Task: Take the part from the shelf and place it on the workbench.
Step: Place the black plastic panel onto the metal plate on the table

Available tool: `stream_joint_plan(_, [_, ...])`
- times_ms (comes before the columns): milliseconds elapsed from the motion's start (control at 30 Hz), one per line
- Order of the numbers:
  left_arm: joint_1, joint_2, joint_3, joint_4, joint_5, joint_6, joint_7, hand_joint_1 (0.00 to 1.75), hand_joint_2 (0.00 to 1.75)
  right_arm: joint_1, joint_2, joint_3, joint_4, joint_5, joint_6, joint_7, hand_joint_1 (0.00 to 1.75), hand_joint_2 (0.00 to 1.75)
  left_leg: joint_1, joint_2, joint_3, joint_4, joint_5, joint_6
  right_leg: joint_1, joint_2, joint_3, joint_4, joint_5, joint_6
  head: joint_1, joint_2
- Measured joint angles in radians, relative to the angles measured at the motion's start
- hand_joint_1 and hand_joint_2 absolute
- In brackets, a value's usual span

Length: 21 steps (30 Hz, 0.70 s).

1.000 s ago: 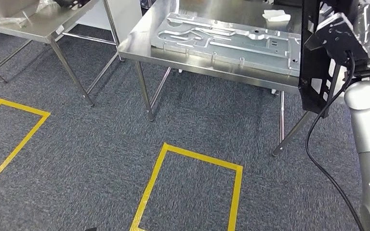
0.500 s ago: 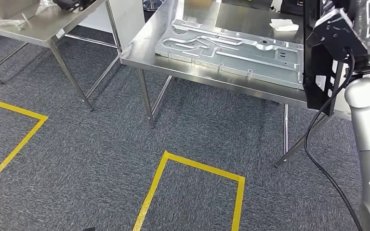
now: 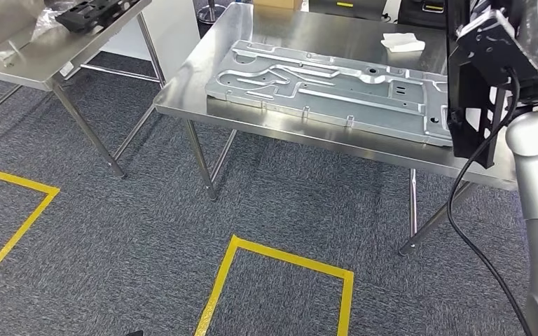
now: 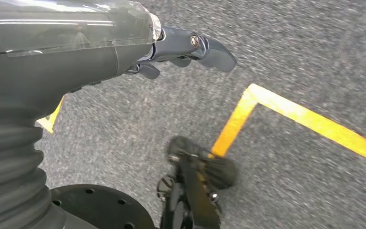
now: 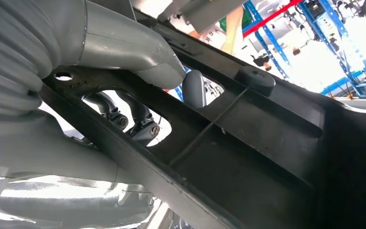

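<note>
— What stands on the far left?
— A steel side table [image 3: 38, 49] with a black tray-like piece [image 3: 94, 10] on it. Below, yellow tape squares [image 3: 280, 262] mark the grey carpet [image 3: 133, 203].
— And the left hand [image 4: 171, 47]?
— It hangs over the carpet, fingers [image 4: 214, 50] loosely curled, holding nothing.
— The middle?
— The steel workbench [image 3: 252, 35], with a large stamped metal panel [image 3: 336, 87] lying flat on it and a white cloth [image 3: 403, 42] near its far edge.
— Where is the part?
— On the right: the black part [image 3: 473, 91], a ribbed plastic frame, hangs upright in front of the workbench's right end, above its surface.
— Who holds it?
— The right hand [image 5: 124, 71] grips it, thumb [image 5: 143, 55] pressed on one face, fingers [image 5: 138, 121] hooked through an opening.
</note>
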Motion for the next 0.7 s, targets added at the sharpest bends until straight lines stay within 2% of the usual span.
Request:
stream_joint_plan(67, [0.002, 0.000, 0.000, 0.000, 0.000, -0.002, 0.001, 0.00, 1.75, 0.000, 0.000, 0.000, 0.001, 0.005, 0.004, 0.000, 1.75, 1.75, -0.005, 0.000, 0.016, -0.086, 0.074, 0.012, 0.001, 0.002, 0.016, 0.000, -0.019, 0.010, 0.000, 0.000])
stream_joint_plan(100, [0.002, 0.001, 0.000, 0.000, -0.001, -0.002, 0.002, 0.00, 1.75, 0.000, 0.000, 0.000, 0.002, 0.009, 0.006, 0.001, 1.75, 1.75, -0.008, 0.000, 0.018, -0.098, 0.082, 0.018, 0.002, 0.004, 0.019, 0.003, -0.024, 0.016, 0.000, 0.000])
stream_joint_plan(167, [0.001, 0.001, 0.000, 0.000, -0.001, -0.004, 0.002, 0.00, 1.75, -0.001, 0.000, -0.001, -0.001, 0.019, 0.007, 0.001, 1.75, 1.75, -0.007, 0.000, 0.030, -0.104, 0.078, 0.029, 0.001, 0.005, 0.020, 0.011, -0.028, 0.028, 0.000, 0.000])
stream_joint_plan(200, [0.001, 0.001, 0.000, 0.000, -0.001, -0.004, 0.002, 0.00, 1.75, -0.001, 0.000, -0.002, -0.003, 0.025, 0.007, 0.001, 1.75, 1.75, -0.005, 0.000, 0.039, -0.110, 0.075, 0.034, 0.000, 0.003, 0.011, 0.033, -0.028, 0.033, 0.000, 0.000])
stream_joint_plan(233, [0.000, 0.001, 0.000, 0.000, -0.002, -0.005, 0.001, 0.00, 1.75, -0.001, 0.000, -0.002, -0.006, 0.031, 0.006, 0.002, 1.75, 1.75, -0.003, 0.000, 0.049, -0.113, 0.072, 0.039, -0.001, 0.002, -0.010, 0.069, -0.031, 0.038, 0.000, 0.000])
stream_joint_plan(267, [-0.001, 0.001, 0.000, 0.000, -0.003, -0.006, 0.000, 0.00, 1.75, 0.000, -0.001, -0.004, -0.008, 0.038, 0.004, 0.002, 1.75, 1.75, -0.001, -0.001, 0.058, -0.117, 0.068, 0.043, -0.003, 0.000, -0.046, 0.126, -0.042, 0.042, 0.000, 0.000])
stream_joint_plan(333, [-0.002, 0.002, 0.000, 0.000, -0.007, -0.009, 0.000, 0.00, 1.75, 0.005, -0.004, -0.007, -0.010, 0.049, 0.002, 0.005, 1.75, 1.75, 0.000, -0.002, 0.074, -0.118, 0.052, 0.046, -0.007, -0.002, -0.139, 0.253, -0.084, 0.051, 0.001, 0.000])
stream_joint_plan(367, [-0.001, 0.002, 0.000, 0.000, -0.010, -0.010, 0.000, 0.00, 1.75, 0.010, -0.006, -0.008, -0.011, 0.053, 0.001, 0.007, 1.75, 1.75, 0.000, -0.003, 0.085, -0.118, 0.041, 0.046, -0.009, -0.003, -0.180, 0.293, -0.104, 0.055, 0.001, 0.000])
stream_joint_plan(400, [0.001, 0.002, 0.000, 0.000, -0.013, -0.012, 0.000, 0.00, 1.75, 0.016, -0.008, -0.009, -0.011, 0.056, 0.001, 0.008, 1.75, 1.75, 0.001, -0.004, 0.100, -0.118, 0.029, 0.045, -0.011, -0.004, -0.205, 0.302, -0.112, 0.057, 0.001, 0.000])
stream_joint_plan(433, [0.002, 0.002, 0.000, 0.000, -0.016, -0.013, 0.000, 0.00, 1.75, 0.020, -0.011, -0.009, -0.011, 0.058, 0.001, 0.010, 1.75, 1.75, 0.001, -0.005, 0.116, -0.118, 0.017, 0.044, -0.013, -0.006, -0.215, 0.277, -0.099, 0.058, 0.001, 0.000])
stream_joint_plan(467, [0.003, 0.002, 0.000, 0.000, -0.017, -0.014, 0.000, 0.00, 1.75, 0.023, -0.013, -0.010, -0.011, 0.059, 0.001, 0.010, 1.75, 1.75, 0.001, -0.006, 0.133, -0.118, 0.004, 0.041, -0.014, -0.007, -0.211, 0.224, -0.062, 0.057, 0.001, 0.000])
stream_joint_plan(533, [0.004, 0.002, 0.000, 0.000, -0.017, -0.014, 0.001, 0.00, 1.75, 0.025, -0.019, -0.014, -0.011, 0.059, 0.002, 0.011, 1.75, 1.75, 0.000, -0.007, 0.161, -0.117, -0.024, 0.033, -0.012, -0.013, -0.190, 0.092, 0.060, 0.050, 0.001, 0.000])
stream_joint_plan(567, [0.003, 0.002, 0.000, 0.000, -0.017, -0.014, 0.002, 0.00, 1.75, 0.026, -0.022, -0.016, -0.011, 0.060, 0.003, 0.011, 1.75, 1.75, -0.002, -0.007, 0.171, -0.117, -0.038, 0.027, -0.009, -0.014, -0.182, 0.048, 0.104, 0.044, 0.001, 0.000])
stream_joint_plan(600, [0.002, 0.002, 0.000, 0.000, -0.017, -0.014, 0.003, 0.00, 1.75, 0.028, -0.025, -0.018, -0.012, 0.061, 0.004, 0.011, 1.75, 1.75, -0.003, -0.007, 0.181, -0.116, -0.047, 0.021, -0.006, -0.014, -0.178, 0.025, 0.129, 0.037, 0.001, 0.000])
stream_joint_plan(700, [-0.002, 0.005, 0.000, 0.000, -0.017, -0.012, 0.003, 0.00, 1.75, 0.023, -0.030, -0.020, -0.014, 0.065, 0.005, 0.011, 1.75, 1.75, -0.004, -0.003, 0.195, -0.093, -0.049, 0.003, -0.007, -0.008, -0.152, 0.019, 0.111, 0.014, 0.001, 0.000])
